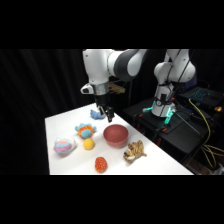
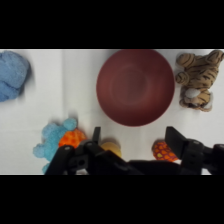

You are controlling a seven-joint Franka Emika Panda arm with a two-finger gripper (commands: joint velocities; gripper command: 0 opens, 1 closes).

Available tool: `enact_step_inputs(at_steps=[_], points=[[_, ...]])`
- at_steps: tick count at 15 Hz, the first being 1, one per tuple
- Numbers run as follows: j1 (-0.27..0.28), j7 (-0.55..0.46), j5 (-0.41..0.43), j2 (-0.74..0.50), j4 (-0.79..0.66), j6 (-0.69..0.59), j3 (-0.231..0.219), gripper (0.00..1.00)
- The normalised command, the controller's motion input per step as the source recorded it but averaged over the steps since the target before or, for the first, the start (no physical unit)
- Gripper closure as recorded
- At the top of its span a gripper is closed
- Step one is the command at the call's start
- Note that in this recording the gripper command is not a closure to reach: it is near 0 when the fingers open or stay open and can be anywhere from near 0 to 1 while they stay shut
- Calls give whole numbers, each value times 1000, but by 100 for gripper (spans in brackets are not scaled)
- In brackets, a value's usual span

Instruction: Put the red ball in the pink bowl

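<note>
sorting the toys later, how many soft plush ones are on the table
4: a blue one at the far edge, a blue-and-orange one left of the pink bowl, a striped pastel one far left, a tiger right.

pink bowl (image 2: 135,86) empty | red ball (image 2: 163,150) clear of claw (image 2: 135,142), seemingly open

Red ball (image 1: 101,164) at table (image 1: 165,162) front edge — open above and at sides; pink bowl (image 1: 116,135) mouth unobstructed — yellow ball (image 1: 89,144), tiger plush (image 1: 134,151) nr. approach path.
</note>
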Motion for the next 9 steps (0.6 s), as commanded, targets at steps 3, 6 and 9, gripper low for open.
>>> enact_step_inputs(at_steps=[3,6,9], points=[[-24,-7,4,50,46,-3,9,0],[-14,2,27,247,215,43,21,0],[46,37,49,446,449,26,76,0]])
